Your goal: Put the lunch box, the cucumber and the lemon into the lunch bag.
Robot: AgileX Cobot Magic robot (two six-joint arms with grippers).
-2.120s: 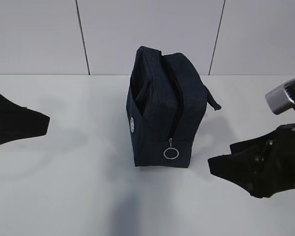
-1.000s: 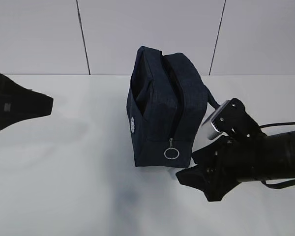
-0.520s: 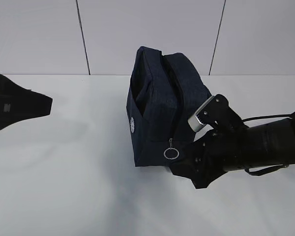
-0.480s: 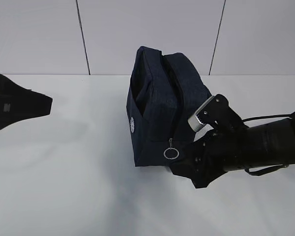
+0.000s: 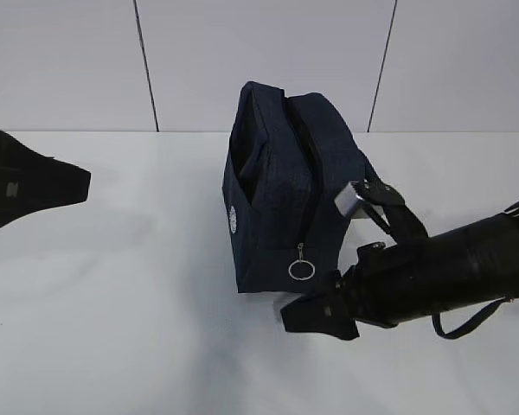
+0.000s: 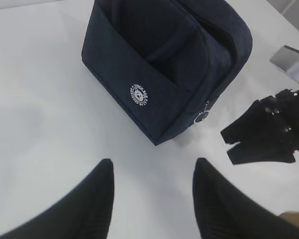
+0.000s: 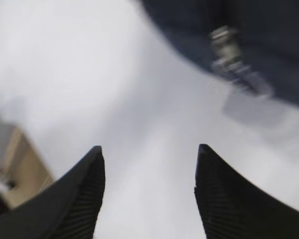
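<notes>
Exterior view: the lunch bag [image 5: 287, 188] stands upright on the white desk [image 5: 112, 303], its zipper running over the top and down the near end to the silver ring pull [image 5: 301, 270]. The zipper looks shut along what shows. The right tool [image 5: 310, 316] lies low on the desk, just beside the bag's near right corner and a little below the ring pull; the pull is up and to its left. The left tool [image 5: 73, 183] hangs well away from the bag, off its left side. No lunch box, cucumber or lemon shows anywhere.

Left wrist view: the left tool [image 6: 152, 186] has its two dark fingers [image 6: 97, 191] spread apart with only bare desk between them. The bag [image 6: 164, 64] lies ahead of it, round white badge [image 6: 140, 94] facing this camera, the right tool [image 6: 233, 144] just off the bag's ring-pull end.

Right wrist view: blurred. The right tool [image 7: 148, 164] has its fingers standing apart and nothing between them; the ring pull [image 7: 234, 62] sits ahead, up and to the right, not touched.

As I judge it, the right arm is much the nearer to the pull, and opening the bag turns on closing that short gap, then drawing along the zipper's line up the bag's end.
</notes>
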